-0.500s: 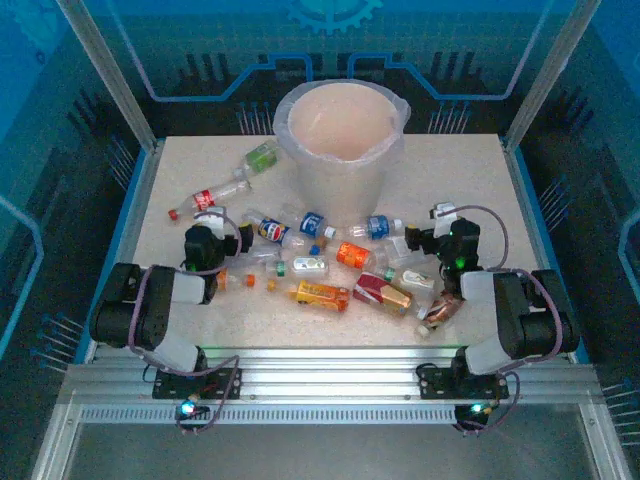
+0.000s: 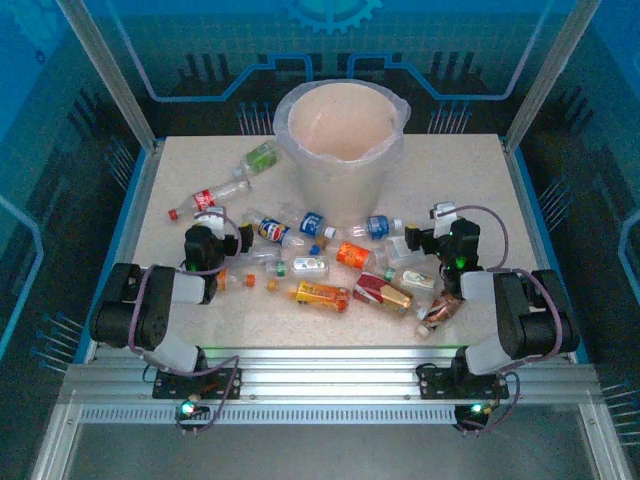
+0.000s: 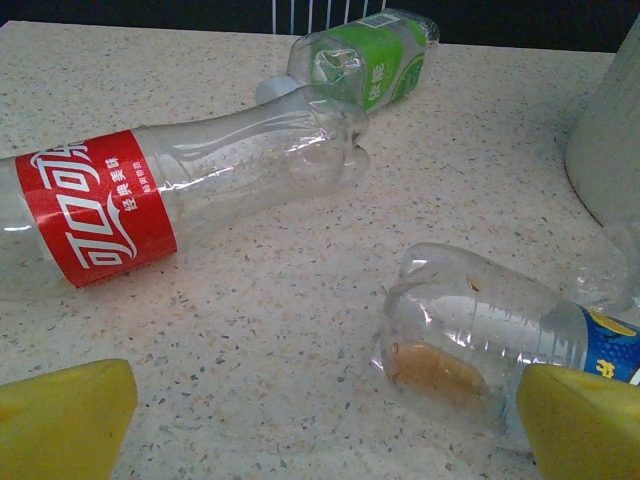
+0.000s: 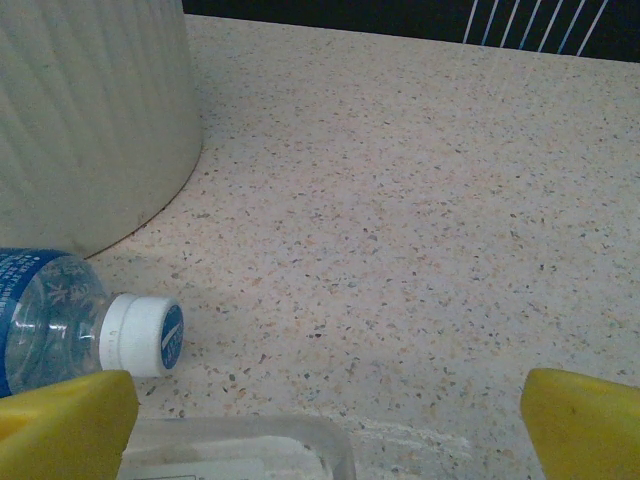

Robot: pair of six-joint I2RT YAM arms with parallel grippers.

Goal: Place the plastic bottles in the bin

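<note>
The bin, a tall beige bucket lined with a clear bag, stands at the back middle of the table. Plastic bottles lie scattered in front of it. My left gripper is open, its yellow fingers wide apart low over bare tabletop. Ahead of it lie a red-label bottle, a green-label bottle and a crushed blue-label bottle below and beyond its right finger. My right gripper is open too, holding nothing. A blue-label bottle with a white cap lies by its left finger, and the bin wall rises beyond.
More bottles with orange, red and white labels are piled between the two arms near the front. A clear plastic edge sits just under the right gripper. Metal frame posts and a raised rim border the table.
</note>
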